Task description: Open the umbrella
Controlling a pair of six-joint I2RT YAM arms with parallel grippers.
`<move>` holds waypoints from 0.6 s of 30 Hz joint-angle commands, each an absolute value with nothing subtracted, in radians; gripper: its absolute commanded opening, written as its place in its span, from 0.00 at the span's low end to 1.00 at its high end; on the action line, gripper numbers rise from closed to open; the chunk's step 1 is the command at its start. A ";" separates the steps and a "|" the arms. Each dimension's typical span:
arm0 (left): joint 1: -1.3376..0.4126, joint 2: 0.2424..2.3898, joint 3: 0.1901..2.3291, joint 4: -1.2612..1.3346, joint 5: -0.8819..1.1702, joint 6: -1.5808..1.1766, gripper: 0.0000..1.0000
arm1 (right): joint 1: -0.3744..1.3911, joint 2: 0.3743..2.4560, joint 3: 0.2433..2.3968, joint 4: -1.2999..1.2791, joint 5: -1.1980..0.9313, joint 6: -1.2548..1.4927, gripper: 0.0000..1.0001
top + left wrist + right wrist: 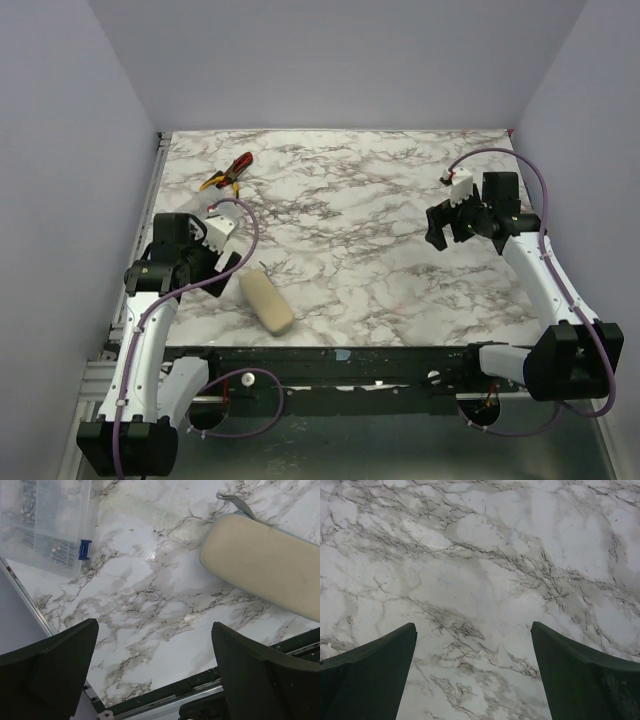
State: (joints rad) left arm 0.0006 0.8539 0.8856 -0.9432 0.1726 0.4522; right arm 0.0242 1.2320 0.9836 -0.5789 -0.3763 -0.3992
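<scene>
I see the umbrella [266,303] lying folded near the tabletop's [370,200] near-left corner. My left gripper [154,625] and right gripper [472,625] both hang released, holding nothing.

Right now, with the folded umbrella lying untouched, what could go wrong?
The umbrella lies near the front edge of the table, so a nudge from the open left gripper might push it off. Its smooth, rounded cover could also slip from a grasp. The right gripper sits far away, so steadying help may come late.
</scene>
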 commanded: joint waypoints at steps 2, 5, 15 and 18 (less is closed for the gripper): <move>-0.089 0.810 0.805 -0.991 0.159 0.753 0.99 | 0.022 1.211 0.999 -0.612 -0.373 -0.425 1.00; -0.177 0.776 0.707 -1.019 0.118 0.909 0.99 | 0.021 1.209 1.001 -0.619 -0.360 -0.426 1.00; -0.466 0.786 0.511 -0.934 0.009 0.966 0.98 | 0.021 1.172 1.004 -0.648 -0.309 -0.424 1.00; -0.555 0.841 0.491 -0.892 -0.024 0.905 0.99 | 0.022 1.164 1.008 -0.653 -0.289 -0.420 1.00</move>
